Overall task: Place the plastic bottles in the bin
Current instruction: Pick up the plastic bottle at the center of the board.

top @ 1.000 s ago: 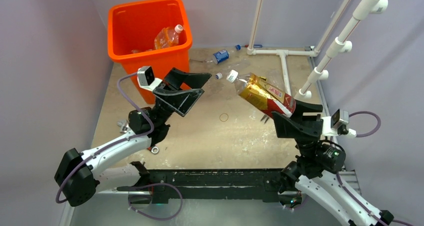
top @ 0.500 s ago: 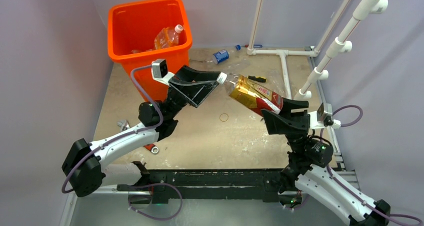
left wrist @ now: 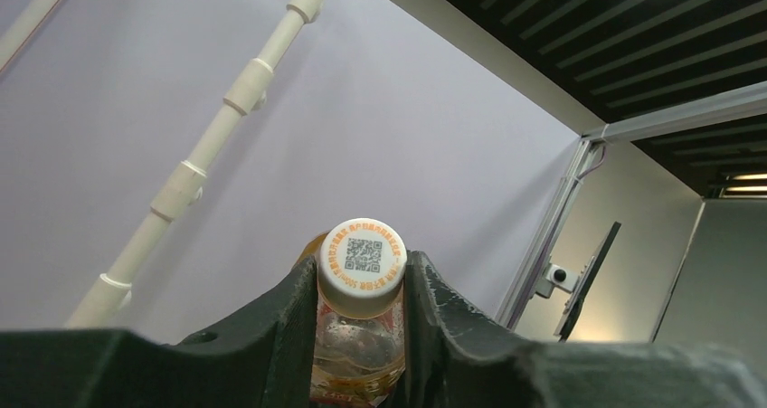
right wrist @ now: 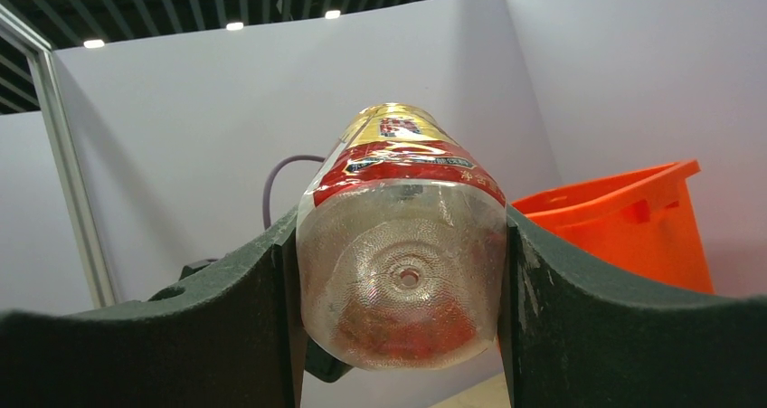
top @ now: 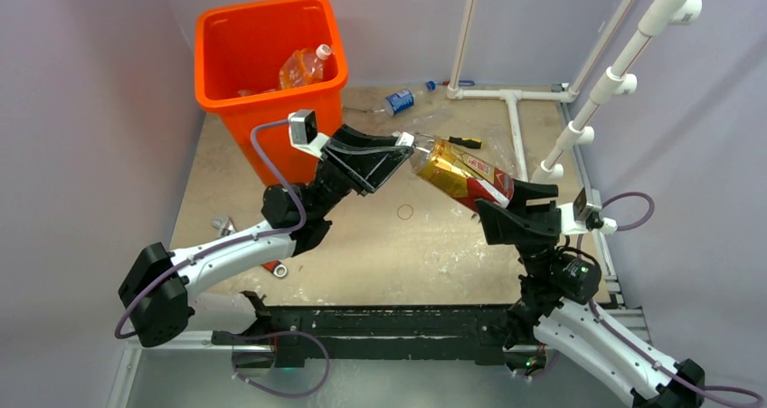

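Observation:
A clear plastic bottle [top: 461, 173] with a gold and red label hangs tilted in the air over the middle of the table, between both arms. My left gripper [top: 403, 145] is shut on its white cap [left wrist: 362, 261] and neck, both fingers pressing the cap's sides. My right gripper [top: 505, 197] is shut on the bottle's base [right wrist: 402, 272]. The orange bin [top: 271, 6] stands at the back left, behind the left arm, with an orange-tinted bottle [top: 306, 66] inside. A small blue-labelled bottle [top: 398, 101] lies on the table behind the held one.
A white pipe frame [top: 516, 118] stands at the back right. A yellow-black screwdriver [top: 463, 141] lies beside the held bottle, a small ring [top: 405, 212] on the table's middle. A wrench [top: 274, 268] and metal parts [top: 222, 225] lie near the left arm. Walls close in all round.
My left gripper has swung right to the bottle's cap and closed on it. The right arm carried the bottle a little to the left, then held still.

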